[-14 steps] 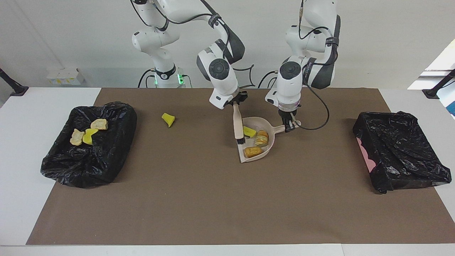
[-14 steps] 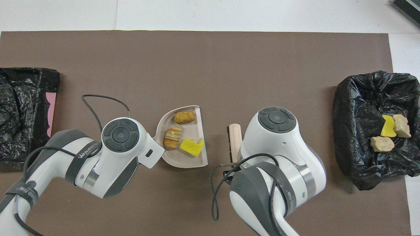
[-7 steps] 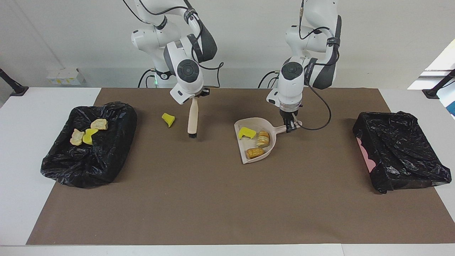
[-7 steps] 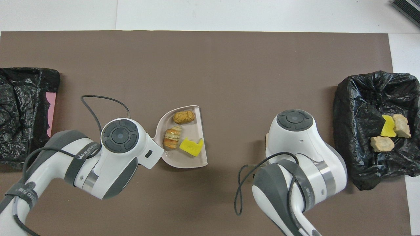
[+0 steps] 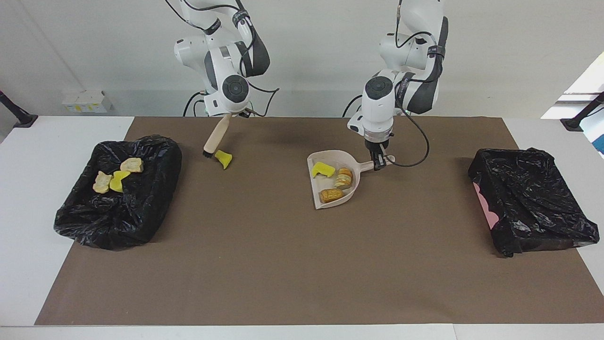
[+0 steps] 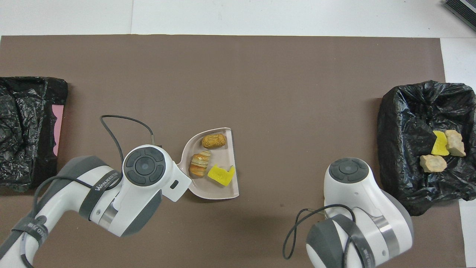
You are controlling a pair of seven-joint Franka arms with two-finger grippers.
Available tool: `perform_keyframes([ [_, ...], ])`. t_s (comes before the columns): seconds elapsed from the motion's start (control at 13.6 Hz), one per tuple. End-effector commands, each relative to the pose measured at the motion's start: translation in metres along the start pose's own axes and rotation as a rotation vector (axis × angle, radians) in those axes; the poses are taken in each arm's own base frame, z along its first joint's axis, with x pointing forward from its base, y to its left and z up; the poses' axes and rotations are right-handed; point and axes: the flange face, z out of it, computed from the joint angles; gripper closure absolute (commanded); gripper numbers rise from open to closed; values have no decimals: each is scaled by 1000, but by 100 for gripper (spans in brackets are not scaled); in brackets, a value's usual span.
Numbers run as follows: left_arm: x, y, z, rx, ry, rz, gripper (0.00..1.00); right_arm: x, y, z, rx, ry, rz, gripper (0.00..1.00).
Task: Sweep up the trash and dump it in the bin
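Only your facing view shows the brush (image 5: 215,137), clamped in the right gripper (image 5: 230,115), beside one loose yellow wedge (image 5: 223,158). The left gripper (image 5: 377,163) pinches the dustpan (image 5: 351,188) handle. Three pieces (image 6: 212,159) ride there; three lie in the bin (image 5: 146,198) at the right arm's end.

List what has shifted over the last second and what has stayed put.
The right gripper, shut on the brush, swung it from the dustpan to the loose yellow wedge near the filled bin. The left gripper, shut on the dustpan's handle, drew it slightly toward the robots. The trash in the dustpan and bin is unchanged.
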Motion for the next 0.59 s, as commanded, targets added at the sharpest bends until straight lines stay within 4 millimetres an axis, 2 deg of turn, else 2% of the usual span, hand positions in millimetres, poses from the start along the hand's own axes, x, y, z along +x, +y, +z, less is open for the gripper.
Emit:
perform_keyframes([
  [0.0,-2,12,2,14,-11,5,100,-12,22,28,43,70,25,100],
  [0.15,-3,12,3,15,-9,3,100,-4,15,39,77,100,17,100],
  [0.22,-4,11,3,15,-9,-1,100,1,9,37,105,116,0,100],
  [0.44,-8,9,6,10,-10,-8,100,11,-12,21,168,155,-108,100],
  [0.51,-9,9,7,9,-11,-9,100,15,-22,10,200,147,-127,100],
])
